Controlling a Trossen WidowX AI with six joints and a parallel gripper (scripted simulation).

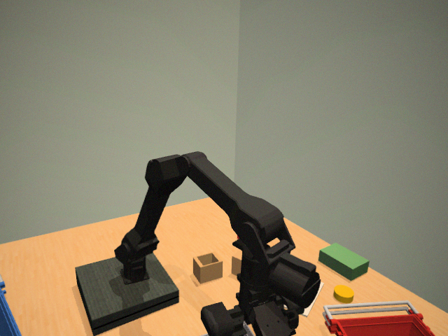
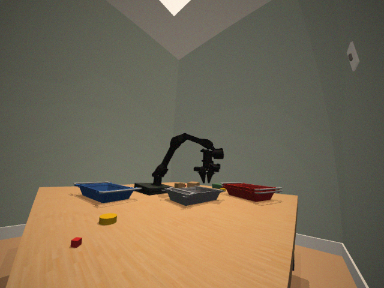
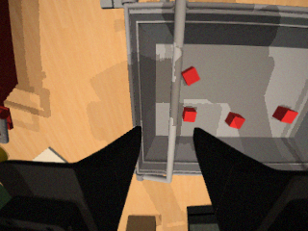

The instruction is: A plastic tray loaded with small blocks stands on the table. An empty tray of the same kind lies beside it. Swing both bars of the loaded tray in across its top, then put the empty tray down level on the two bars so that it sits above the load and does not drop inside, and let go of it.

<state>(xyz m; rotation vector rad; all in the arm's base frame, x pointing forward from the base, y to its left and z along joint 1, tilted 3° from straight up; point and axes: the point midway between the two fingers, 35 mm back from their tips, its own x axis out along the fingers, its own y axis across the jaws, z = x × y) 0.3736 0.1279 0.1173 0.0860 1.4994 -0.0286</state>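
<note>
The grey tray (image 2: 203, 197) (image 3: 134, 87) holds several small red blocks (image 3: 235, 120). In the wrist view one of its wire bars (image 3: 177, 72) lies across its top, a little in from the left end. Its other end is out of the wrist view, and in the exterior view I cannot tell how that bar lies. My gripper (image 2: 206, 182) (image 3: 166, 131) is open and empty above the grey tray; in the wrist view its fingertips appear on either side of the bar. A blue tray (image 2: 117, 197) (image 1: 6, 320) shows no load, with bars out over its ends.
A red tray (image 2: 248, 192) (image 1: 383, 323) with doubled bars at one end stands on the other side. A green block (image 1: 341, 258), a yellow disc (image 1: 344, 292) and a brown open box (image 1: 208, 269) lie nearby. Another yellow disc (image 2: 107, 218) and red block (image 2: 76, 242) lie elsewhere.
</note>
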